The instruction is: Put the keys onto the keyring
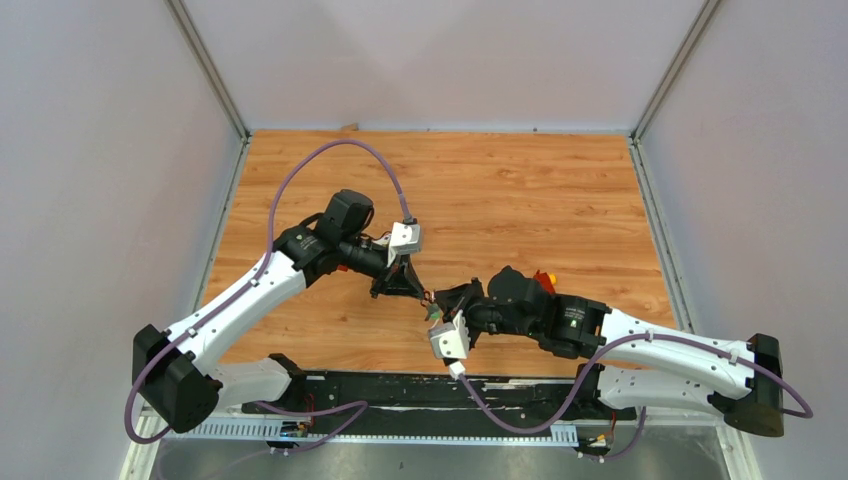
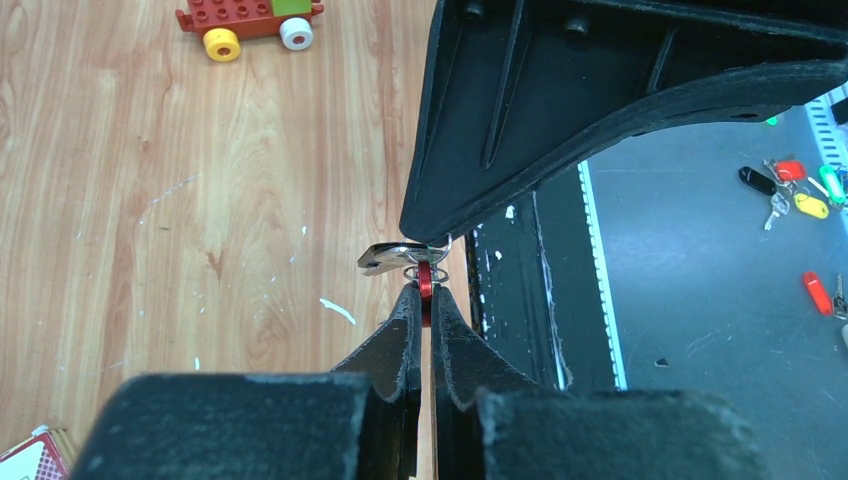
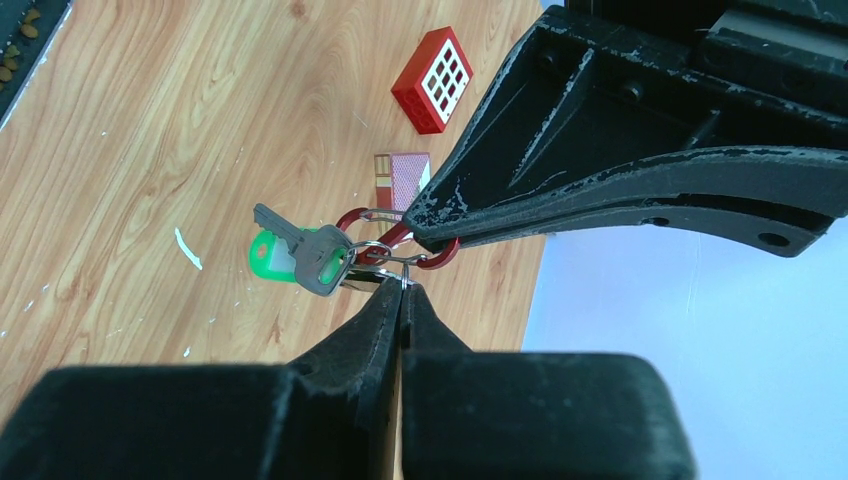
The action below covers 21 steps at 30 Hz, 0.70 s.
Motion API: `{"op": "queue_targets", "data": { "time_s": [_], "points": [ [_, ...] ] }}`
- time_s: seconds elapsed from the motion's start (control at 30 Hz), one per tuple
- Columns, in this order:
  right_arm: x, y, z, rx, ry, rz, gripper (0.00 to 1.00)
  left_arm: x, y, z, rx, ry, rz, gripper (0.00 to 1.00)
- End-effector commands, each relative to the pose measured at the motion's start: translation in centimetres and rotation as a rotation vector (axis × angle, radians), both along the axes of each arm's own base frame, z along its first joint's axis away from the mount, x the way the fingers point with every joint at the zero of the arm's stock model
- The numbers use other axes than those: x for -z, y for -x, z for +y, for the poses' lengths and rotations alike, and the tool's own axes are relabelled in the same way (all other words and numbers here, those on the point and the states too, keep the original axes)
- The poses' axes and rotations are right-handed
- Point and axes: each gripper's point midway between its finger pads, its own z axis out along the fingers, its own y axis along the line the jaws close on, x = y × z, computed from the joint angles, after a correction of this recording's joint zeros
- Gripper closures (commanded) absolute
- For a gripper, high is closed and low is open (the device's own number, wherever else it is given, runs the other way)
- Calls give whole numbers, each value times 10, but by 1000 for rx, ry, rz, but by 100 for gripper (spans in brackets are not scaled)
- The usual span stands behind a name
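Right wrist view: your right fingers (image 3: 380, 322) are pressed together on a metal bit of the keys (image 3: 305, 258). The green head and silver blade hang just left of them. Your left fingers (image 3: 500, 200) pinch the red keyring (image 2: 424, 280), which touches the keys' small silver rings; whether they're threaded, can't tell. All of it is held above the table (image 3: 150, 130), near centre. A red box (image 3: 432, 67) lies beyond.

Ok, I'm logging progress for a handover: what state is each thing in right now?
Left pincer: shut on thin red wire keyring.
Right pincer: shut on green-tagged metal key bunch.
Keyring: held aloft between both pincers.
Key bunch: dangling, its small rings touching the keyring; threaded or not, unclear.
Red toy block car: upright on wheels.
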Motion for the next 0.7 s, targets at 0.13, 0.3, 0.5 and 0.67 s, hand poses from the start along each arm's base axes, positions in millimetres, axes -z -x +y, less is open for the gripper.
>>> {"op": "queue_targets", "data": {
  "time_s": [0.13,0.3,0.5,0.67],
  "points": [
    [-7,3,6,-9,-38,-14,100,-6,1,-3,4,25,-2,100],
    [-7,1,7,2,-44,-25,100,-4,2,-3,8,24,5,100],
    [-8,0,9,9,-53,-34,100,-3,4,-3,13,26,11,100],
    [-10,0,9,13,-61,-36,100,-1,3,-4,13,23,14,100]
  ]
}}
